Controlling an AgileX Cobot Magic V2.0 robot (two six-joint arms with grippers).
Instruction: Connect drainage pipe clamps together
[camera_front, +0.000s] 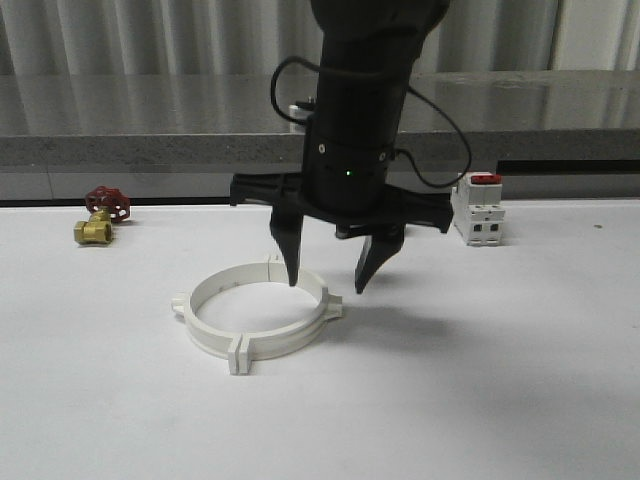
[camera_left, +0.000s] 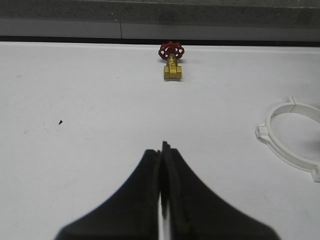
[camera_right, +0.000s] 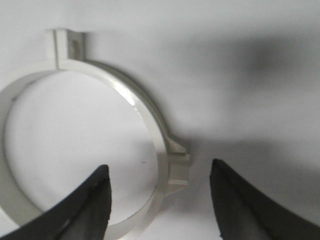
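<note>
Spread wide and holding nothing, the right gripper (camera_front: 328, 285) is hanging directly over the right rim of the white plastic half-ring pipe clamps (camera_front: 255, 318), which are lying flat as a closed ring, one finger inside it, one outside. Its side tab (camera_right: 177, 167) is sitting between them. Off beside the ring, toward the brass red-handled valve (camera_left: 172, 61), the left gripper (camera_left: 161, 165) is pressed together, empty.

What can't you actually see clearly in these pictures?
- Front view: the right gripper hides part of the drainage pipe clamps' far rim.
- Left wrist view: the picture edge cuts off the ring.
- Right wrist view: blur hides whether the halves are latched.
- Breaker lettering: too small.
</note>
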